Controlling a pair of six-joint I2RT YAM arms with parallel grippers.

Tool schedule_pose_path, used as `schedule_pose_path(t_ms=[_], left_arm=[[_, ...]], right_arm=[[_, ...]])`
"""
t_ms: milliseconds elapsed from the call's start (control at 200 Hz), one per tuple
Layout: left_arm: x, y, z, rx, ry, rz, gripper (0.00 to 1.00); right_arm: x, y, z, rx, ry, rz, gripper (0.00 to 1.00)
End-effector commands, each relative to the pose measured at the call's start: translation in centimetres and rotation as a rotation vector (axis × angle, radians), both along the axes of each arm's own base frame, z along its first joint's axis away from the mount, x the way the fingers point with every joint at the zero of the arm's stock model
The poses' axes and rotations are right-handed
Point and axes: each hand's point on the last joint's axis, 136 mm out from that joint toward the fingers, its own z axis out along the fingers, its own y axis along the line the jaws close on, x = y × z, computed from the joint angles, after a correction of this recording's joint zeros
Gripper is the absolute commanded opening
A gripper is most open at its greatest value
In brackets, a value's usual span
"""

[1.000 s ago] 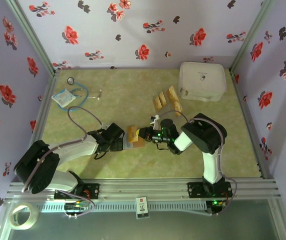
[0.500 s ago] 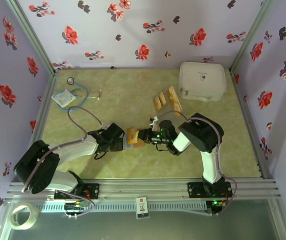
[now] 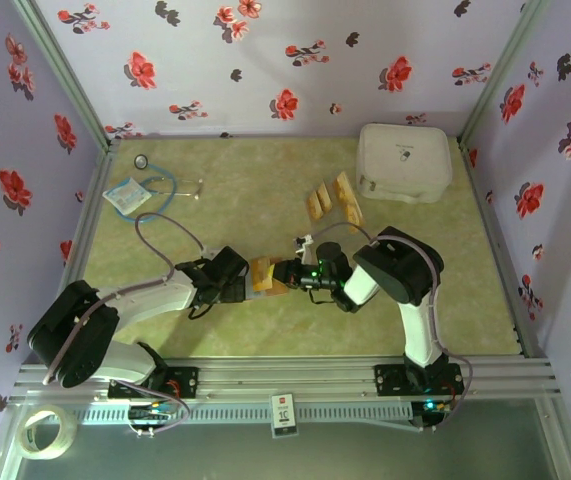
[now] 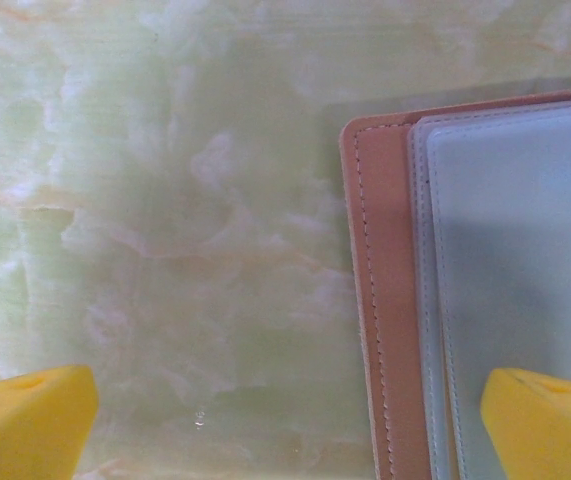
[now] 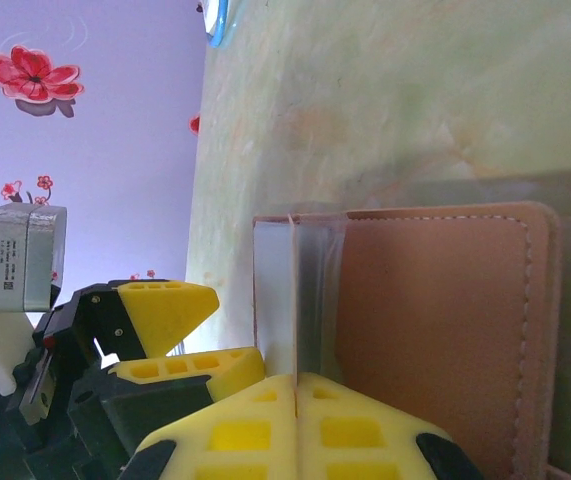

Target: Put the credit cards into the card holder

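Left wrist: card holder (image 4: 380,300) edge, open table (image 4: 165,200) adj.

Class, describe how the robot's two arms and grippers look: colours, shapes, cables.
The left arm and right arm have white links and black joints; a grey cable loops off the left. The left gripper and right gripper have black bodies and yellow wedge-shaped fingers with cut-out pockets.

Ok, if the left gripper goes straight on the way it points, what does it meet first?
Probably the flat reddish-brown leather card holder: its stitched edge lies beside one fingertip of the left gripper. The shut right gripper sits just beyond; depth is unclear.
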Motion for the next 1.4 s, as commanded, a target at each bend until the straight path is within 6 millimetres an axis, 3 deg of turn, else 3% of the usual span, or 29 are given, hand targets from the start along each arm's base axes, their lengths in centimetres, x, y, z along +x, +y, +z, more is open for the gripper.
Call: schedule_pose_path(t_ms=[0,930,1080,1395], left_arm=[[-1.2,1.8,-1.2,0.073,0.032,0.019,1.0],[-1.1,1.6,-0.9,0.071,0.027,0.014,1.0],[-1.0,1.5,-0.8,0.07,0.026,0.012,1.0],[-1.1,1.6,-0.9,0.074,0.03,0.011,1.0]], right_arm=[[-0.3,0.6,0.1,0.019,0.005,0.022,0.0],[-1.2,-1.0,-1.6,-0.036,0.035,-0.016,0.0],[-0.9,-0.9,-1.0,-0.053,0.016,-0.022,0.0],[0.4,-0.2,2.5,-0.074,-0.062,-0.021,0.0]])
